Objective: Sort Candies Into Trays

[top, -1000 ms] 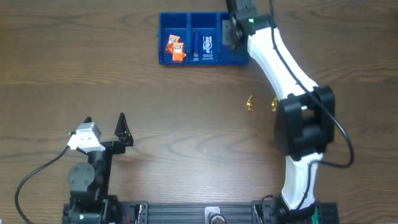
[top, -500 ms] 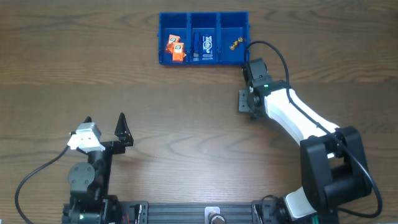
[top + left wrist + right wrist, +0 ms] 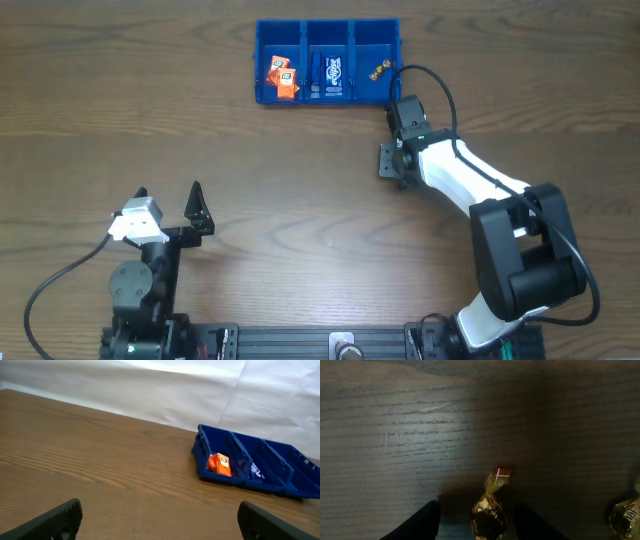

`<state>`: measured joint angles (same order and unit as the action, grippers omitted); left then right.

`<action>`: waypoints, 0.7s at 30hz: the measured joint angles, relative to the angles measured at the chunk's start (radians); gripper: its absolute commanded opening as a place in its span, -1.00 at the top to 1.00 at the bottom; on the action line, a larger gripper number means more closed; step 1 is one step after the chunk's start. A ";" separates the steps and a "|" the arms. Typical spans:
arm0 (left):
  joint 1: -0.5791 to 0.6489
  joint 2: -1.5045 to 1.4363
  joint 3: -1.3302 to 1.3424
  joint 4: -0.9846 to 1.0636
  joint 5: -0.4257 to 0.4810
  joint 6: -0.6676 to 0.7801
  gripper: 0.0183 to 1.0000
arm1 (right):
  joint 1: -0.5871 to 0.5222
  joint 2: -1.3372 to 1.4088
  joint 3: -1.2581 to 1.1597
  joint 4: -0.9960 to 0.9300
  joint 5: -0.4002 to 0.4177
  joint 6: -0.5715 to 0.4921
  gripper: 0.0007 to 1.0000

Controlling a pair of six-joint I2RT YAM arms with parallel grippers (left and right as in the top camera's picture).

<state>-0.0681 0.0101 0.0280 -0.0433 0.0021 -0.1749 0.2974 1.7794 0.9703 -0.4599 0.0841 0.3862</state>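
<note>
A blue three-compartment tray (image 3: 328, 99) lies at the table's far side. Its left bin holds orange candies (image 3: 283, 78), its middle bin blue candies (image 3: 332, 75), and its right bin one gold candy (image 3: 379, 71). My right gripper (image 3: 393, 163) is low over the table in front of the tray's right end. In the right wrist view it (image 3: 477, 510) is open, with a gold-wrapped candy (image 3: 490, 512) lying on the wood between its fingers. A second gold candy (image 3: 626, 516) lies beside it. My left gripper (image 3: 170, 200) is open and empty near its base.
The left wrist view looks across bare wood to the tray (image 3: 280, 486) and an orange candy (image 3: 220, 464), with a white wall behind. The right arm's white link (image 3: 465, 180) stretches over the table's right half.
My right arm came back from the tray, leaving a gold candy in the right bin, and dropped to the table over another gold candy. The left arm has kept still.
</note>
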 measured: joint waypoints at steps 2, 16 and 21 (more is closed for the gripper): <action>0.000 0.000 0.000 0.000 0.000 0.000 -1.00 | 0.000 0.000 0.000 0.000 -0.001 0.001 0.21; 0.000 0.000 0.000 0.000 0.000 0.000 -1.00 | -0.021 0.001 0.000 -0.018 -0.003 0.012 0.59; 0.000 0.000 0.000 0.000 0.000 0.000 -1.00 | -0.021 0.001 0.000 -0.015 -0.002 0.016 0.78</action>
<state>-0.0681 0.0101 0.0280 -0.0433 0.0021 -0.1749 0.2760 1.7805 0.9703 -0.4747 0.0818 0.4026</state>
